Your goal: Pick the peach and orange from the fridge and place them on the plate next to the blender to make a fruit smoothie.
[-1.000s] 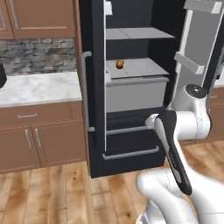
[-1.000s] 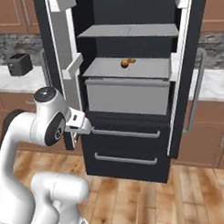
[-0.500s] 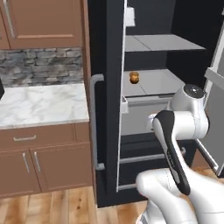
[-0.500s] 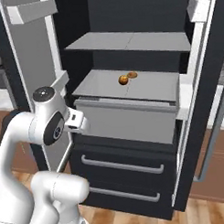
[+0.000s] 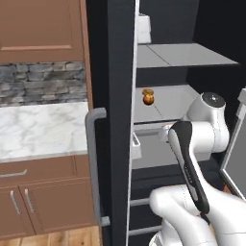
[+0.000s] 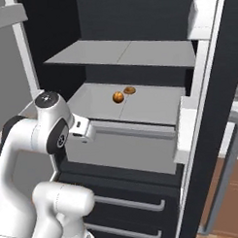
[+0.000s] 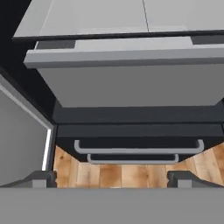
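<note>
The fridge (image 6: 121,53) stands open right in front of me, with pale grey shelves and a grey drawer (image 7: 131,83). One small round orange-brown fruit (image 5: 148,99) (image 6: 118,97) sits on the middle shelf, above the drawer. It is too small to tell whether it is the peach or the orange. My gripper (image 7: 112,181) is open, its fingertips (image 7: 41,177) wide apart, with nothing between them. It hangs in front of the drawer, below and nearer than the fruit. The plate and the blender are out of view.
A flat brown-orange disc (image 6: 129,90) lies just behind the fruit. The black door edge with its grey bar handle (image 5: 96,163) stands close on the left, the other door's bins (image 6: 189,133) on the right. A marble counter (image 5: 43,129) lies left of the fridge. Lower drawer handles (image 7: 138,148) sit above the wooden floor.
The base has driven closer to the fridge, so the whole scene has grown and shifted. The arm keeps much the same pose, and the fruit stays on its shelf.
</note>
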Controlling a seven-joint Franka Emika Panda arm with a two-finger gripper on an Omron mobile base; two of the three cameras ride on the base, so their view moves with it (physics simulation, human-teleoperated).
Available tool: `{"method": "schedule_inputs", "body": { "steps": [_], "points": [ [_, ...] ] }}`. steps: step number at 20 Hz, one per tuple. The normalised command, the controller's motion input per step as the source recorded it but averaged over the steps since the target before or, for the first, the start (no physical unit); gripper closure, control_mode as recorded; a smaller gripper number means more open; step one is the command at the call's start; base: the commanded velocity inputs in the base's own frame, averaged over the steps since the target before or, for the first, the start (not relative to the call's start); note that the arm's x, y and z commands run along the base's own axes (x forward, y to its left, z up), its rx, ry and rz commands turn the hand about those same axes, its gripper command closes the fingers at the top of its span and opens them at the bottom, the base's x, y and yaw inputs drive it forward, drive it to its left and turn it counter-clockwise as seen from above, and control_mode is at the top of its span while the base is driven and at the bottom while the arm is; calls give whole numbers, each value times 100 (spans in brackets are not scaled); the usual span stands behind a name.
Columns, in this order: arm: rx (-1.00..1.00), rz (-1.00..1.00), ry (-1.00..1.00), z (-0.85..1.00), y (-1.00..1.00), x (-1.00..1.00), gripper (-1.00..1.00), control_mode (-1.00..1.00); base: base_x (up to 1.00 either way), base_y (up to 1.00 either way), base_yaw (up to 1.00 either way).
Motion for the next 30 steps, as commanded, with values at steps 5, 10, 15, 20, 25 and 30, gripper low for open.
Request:
{"method": "schedule_inputs", "body": {
  "steps": [5, 10, 15, 20, 25, 30],
  "points": [
    [0, 0, 0, 0, 0, 0, -100, 100, 34, -43, 0],
    [0, 0, 0, 0, 0, 0, -100, 100, 34, -32, 0],
    [0, 0, 0, 0, 0, 0, -100, 100, 72, 0, 0],
    [0, 0, -6, 14, 0, 11, -100, -100, 32, -1, 0],
    [-3, 0, -27, 60, 0, 12, -100, -100, 0, 0, 0],
    [0, 0, -22, 38, 0, 39, -100, -100, 0, 0, 0]
  ]
}}
